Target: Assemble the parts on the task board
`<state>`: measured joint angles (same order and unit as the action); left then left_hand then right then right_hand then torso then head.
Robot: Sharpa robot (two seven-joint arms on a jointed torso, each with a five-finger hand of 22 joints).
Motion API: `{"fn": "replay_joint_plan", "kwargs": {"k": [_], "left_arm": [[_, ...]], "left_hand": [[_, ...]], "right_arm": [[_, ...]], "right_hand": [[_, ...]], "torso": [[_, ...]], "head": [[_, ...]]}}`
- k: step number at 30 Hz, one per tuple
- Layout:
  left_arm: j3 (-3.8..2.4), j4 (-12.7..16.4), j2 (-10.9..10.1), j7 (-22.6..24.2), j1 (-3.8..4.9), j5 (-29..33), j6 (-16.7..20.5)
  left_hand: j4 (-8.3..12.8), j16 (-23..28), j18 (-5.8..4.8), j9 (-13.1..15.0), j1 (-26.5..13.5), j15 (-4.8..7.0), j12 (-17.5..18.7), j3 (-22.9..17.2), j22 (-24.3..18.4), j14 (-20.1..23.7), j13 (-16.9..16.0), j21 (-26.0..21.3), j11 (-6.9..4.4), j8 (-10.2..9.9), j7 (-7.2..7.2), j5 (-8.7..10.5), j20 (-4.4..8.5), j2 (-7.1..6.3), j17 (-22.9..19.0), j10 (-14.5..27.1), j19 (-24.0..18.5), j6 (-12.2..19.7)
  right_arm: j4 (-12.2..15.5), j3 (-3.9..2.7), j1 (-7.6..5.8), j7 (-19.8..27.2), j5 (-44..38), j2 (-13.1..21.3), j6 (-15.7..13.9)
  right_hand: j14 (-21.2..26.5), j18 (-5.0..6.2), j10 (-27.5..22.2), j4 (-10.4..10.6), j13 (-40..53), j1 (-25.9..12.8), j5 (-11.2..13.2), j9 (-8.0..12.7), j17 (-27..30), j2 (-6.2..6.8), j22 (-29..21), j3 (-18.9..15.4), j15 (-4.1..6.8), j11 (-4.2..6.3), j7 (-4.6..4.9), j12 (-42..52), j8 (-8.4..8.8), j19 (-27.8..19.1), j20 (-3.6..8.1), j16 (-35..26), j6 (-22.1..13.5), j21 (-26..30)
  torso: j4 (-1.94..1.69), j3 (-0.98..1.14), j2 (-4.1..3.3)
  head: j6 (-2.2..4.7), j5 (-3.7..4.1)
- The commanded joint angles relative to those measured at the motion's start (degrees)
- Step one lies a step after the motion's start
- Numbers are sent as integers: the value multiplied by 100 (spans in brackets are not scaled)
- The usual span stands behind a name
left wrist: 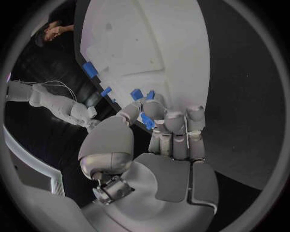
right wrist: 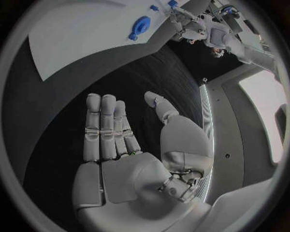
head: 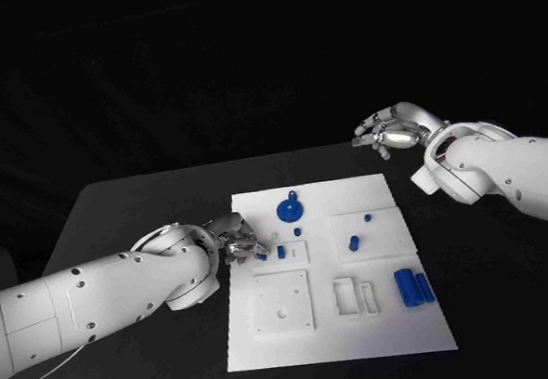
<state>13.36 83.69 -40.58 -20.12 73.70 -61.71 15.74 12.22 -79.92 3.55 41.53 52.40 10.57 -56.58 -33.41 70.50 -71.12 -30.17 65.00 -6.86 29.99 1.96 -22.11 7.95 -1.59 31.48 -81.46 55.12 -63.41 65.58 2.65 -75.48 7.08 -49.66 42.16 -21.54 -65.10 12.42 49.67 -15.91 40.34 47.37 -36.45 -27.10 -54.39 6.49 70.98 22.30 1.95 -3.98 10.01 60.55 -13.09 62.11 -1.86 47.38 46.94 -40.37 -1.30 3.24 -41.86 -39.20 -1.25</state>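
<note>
The white task board point(head: 332, 332) lies mid-table. At its left edge my left hand point(head: 233, 237) pinches a small blue part point(left wrist: 147, 121) between thumb and fingers, close above a raised block with one other small blue piece point(head: 286, 250). A blue round disc part point(head: 289, 210) sits near the board's far edge and appears again in the right wrist view point(right wrist: 140, 24). Two blue cylinders point(head: 405, 288) lie side by side at the board's right. My right hand point(head: 395, 128) hangs partly open above the table beyond the board's far right corner, fingers together, holding nothing point(right wrist: 121, 145).
Small blue pegs point(head: 354, 242) stand on a raised square at the board's right middle. A square plate with holes point(head: 282, 303) and a slotted white block point(head: 352, 296) sit on the near half. The black table point(head: 128, 207) surrounds the board.
</note>
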Motion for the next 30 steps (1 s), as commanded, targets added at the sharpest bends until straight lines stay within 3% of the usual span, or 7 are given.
{"fn": "replay_joint_plan", "kwargs": {"k": [1, 13, 30], "left_arm": [[8, -11, 11, 46, -17, -51, -4], [9, -10, 14, -24, -32, -6, -313], [9, -52, -13, -90, -32, -133, -292]], "left_hand": [[154, -24, 46, 7, -2, 149, -20, -202, 6, -83, -6, 27, -72, 235, -335, -20, 784, 40, 9, 32, 40, -387], [161, -35, 49, 8, 0, 157, -40, -208, 12, -86, -12, 31, -76, 245, -338, -23, 783, 38, 12, 30, 40, -388], [176, -45, 51, 10, 2, 163, -62, -213, 19, -83, -18, 37, -78, 256, -341, -34, 782, 29, 15, 36, 37, -386]], "right_arm": [[-8, -4, 3, 52, 28, -5, 53], [-20, -4, 43, 48, 28, -7, 85], [-22, -4, 49, 52, 27, 6, 81]], "right_hand": [[34, 258, -41, 39, -8, -60, -39, 5, 7, -11, 6, 2, -10, -19, 49, 39, -38, -6, -25, -10, -3, 25], [36, 258, -46, 32, -18, -57, -71, 8, 9, -27, 13, 10, -10, -19, 48, 48, -42, -5, -23, -8, -5, 31], [38, 258, -49, 31, -24, -66, -80, 9, 10, -25, 17, 6, -11, -20, 49, 52, -43, -5, -24, -7, -7, 34]], "torso": [[0, 2, -1], [2, 1, 0], [0, 1, 0]], "head": [[-6, -12], [-37, -24], [-51, -14]]}}
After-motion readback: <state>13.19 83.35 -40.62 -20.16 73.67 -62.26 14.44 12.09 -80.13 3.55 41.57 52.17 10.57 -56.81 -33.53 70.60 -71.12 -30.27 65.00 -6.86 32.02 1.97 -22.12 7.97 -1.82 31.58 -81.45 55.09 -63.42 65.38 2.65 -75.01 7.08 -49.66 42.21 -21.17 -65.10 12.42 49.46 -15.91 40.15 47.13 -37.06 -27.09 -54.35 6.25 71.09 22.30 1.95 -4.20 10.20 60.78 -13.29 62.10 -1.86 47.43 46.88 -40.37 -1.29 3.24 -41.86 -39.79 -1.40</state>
